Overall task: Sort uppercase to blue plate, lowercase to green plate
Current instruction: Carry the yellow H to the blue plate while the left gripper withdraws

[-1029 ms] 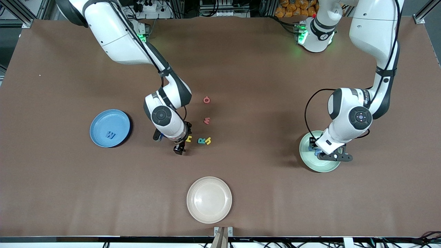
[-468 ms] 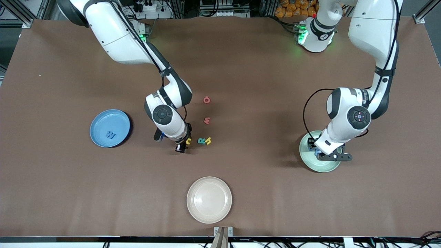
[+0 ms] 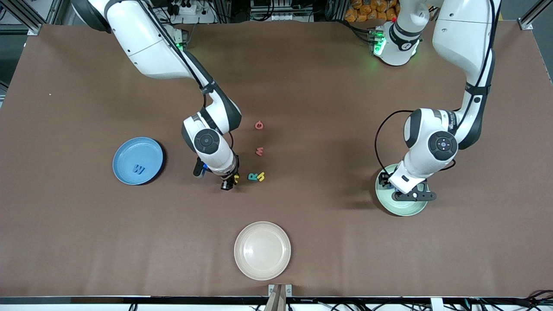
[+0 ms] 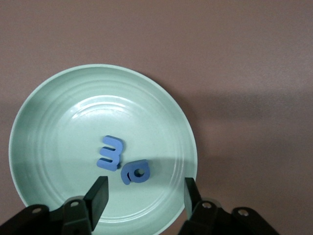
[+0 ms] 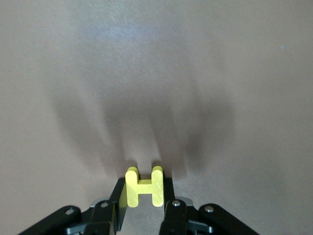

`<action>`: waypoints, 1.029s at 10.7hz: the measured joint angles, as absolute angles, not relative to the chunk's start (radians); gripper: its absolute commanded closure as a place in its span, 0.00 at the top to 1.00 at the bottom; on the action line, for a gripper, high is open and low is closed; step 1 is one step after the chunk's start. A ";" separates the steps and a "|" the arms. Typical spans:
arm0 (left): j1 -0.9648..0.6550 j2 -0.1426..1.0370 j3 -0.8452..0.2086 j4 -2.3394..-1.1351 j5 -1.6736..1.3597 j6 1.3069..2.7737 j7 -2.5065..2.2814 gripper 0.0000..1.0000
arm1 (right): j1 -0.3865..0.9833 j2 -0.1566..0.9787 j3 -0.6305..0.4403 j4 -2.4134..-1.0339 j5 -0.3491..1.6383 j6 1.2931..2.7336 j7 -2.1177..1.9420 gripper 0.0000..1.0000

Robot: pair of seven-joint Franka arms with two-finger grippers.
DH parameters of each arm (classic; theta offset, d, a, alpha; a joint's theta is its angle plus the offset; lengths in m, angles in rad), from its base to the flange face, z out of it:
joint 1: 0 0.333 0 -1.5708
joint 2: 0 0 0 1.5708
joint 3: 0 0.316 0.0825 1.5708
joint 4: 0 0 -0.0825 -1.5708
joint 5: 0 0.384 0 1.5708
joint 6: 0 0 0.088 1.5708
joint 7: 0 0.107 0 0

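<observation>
Counter point(image 3: 86, 242): we count three plates on it and four loose letters near its middle.
Blue plate point(image 3: 125, 170): we see one capital in it, the blue W point(image 3: 138, 169); three capitals are left by our judgement.
Green plate point(image 3: 406, 209): we find the blue m point(image 4: 111, 153) and blue a point(image 4: 136, 172) lying in it, touching; two lowercase remain.
Cream plate point(image 3: 262, 250): holds nothing.
Loose letters: red Q point(image 3: 259, 125), red m point(image 3: 259, 151), teal R point(image 3: 252, 176), small yellow h point(image 3: 261, 176).
Right end effector point(image 5: 143, 196): clenched on the yellow H point(image 5: 144, 187), low over the counter beside the teal R.
Left end effector point(image 4: 144, 196): released, fingers spread, over the green plate, holding nothing.
</observation>
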State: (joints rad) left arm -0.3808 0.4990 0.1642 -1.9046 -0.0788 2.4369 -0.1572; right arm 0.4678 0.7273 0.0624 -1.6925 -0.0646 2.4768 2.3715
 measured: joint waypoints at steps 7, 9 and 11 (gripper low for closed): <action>-0.463 0.478 0.147 -1.901 -0.079 2.411 -0.299 0.69 | 0.304 0.645 0.058 -1.658 -0.083 2.285 2.130 0.00; -0.487 0.468 0.102 -1.900 -0.079 2.404 -0.326 0.70 | 0.221 0.589 0.078 -1.659 -0.083 2.186 2.023 0.00; -0.488 0.467 0.046 -1.889 -0.073 2.404 -0.320 0.70 | 0.160 0.567 0.083 -1.665 -0.083 2.120 1.916 0.00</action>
State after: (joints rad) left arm -0.4882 0.4666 0.0457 -1.8893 -0.0731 2.4045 -0.3204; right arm 0.1601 0.5669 0.0834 -1.6653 -0.0832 2.1204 1.9159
